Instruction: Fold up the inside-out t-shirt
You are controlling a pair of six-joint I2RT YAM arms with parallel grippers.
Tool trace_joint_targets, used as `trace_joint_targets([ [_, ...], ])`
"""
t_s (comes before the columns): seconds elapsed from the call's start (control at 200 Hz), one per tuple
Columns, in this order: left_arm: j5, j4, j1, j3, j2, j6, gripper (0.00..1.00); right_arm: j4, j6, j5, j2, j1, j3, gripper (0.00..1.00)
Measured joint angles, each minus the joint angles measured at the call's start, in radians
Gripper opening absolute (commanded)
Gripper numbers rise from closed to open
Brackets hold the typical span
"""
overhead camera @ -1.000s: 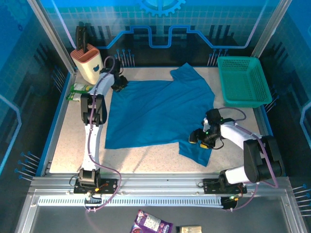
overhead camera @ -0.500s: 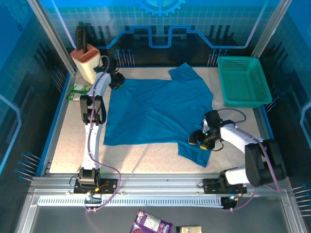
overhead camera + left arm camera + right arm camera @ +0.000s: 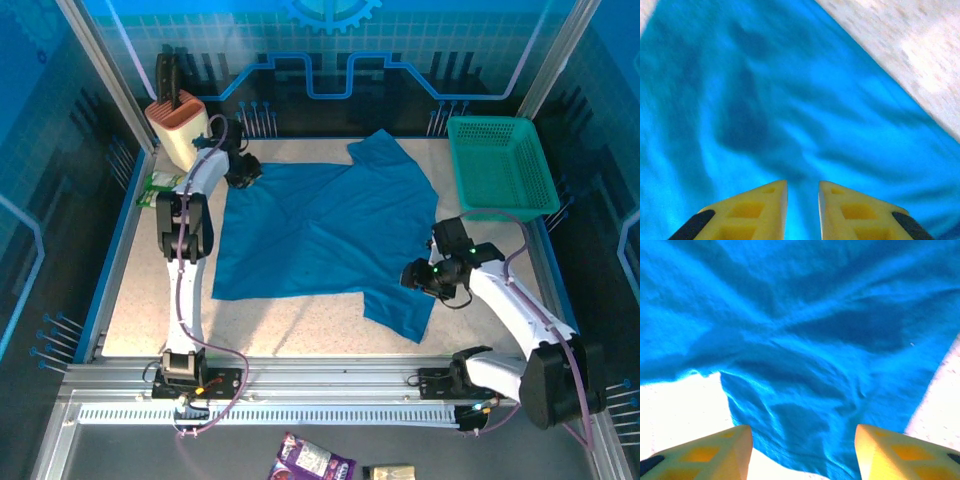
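Since a second ago the right arm has swung its elbow out toward the near right corner, and the right gripper (image 3: 416, 277) has drawn slightly back from the cloth's right edge. The t-shirt (image 3: 320, 235) has slid slightly left at its far left corner.

It is plain medium blue with no print, spread mostly flat but rumpled across the middle of the speckled table (image 3: 300, 320). One sleeve (image 3: 385, 152) points to the far side and the other (image 3: 400, 315) lies at the near right.

In the right wrist view the right gripper (image 3: 801, 427) has its fingers wide apart above that near sleeve, gripping nothing.

The left gripper (image 3: 243, 172) is at the far left corner. Its wrist view shows it (image 3: 803, 182) with only a narrow gap, blue cloth beyond and nothing pinched.

A teal mesh basket (image 3: 500, 165) sits just right of the shirt, and a tan knife block (image 3: 180, 130) stands at the far left.
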Motion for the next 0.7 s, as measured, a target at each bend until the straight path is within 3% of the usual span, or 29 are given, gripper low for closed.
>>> trace_joint_targets([
  [0.165,0.0,0.057,-0.088,-0.265,-0.286,0.028,0.26,-0.093,0.077,0.054,-0.014,0.146,-0.01,0.47],
  [0.34,0.003,0.138,-0.122,-0.584,-0.569,0.026,0.25,-0.116,0.211,0.079,-0.074,0.22,-0.143,0.39],
  [0.7,-0.009,0.18,-0.111,-0.971,-0.837,0.015,0.26,-0.075,0.392,0.063,-0.121,0.255,-0.264,0.35],
])
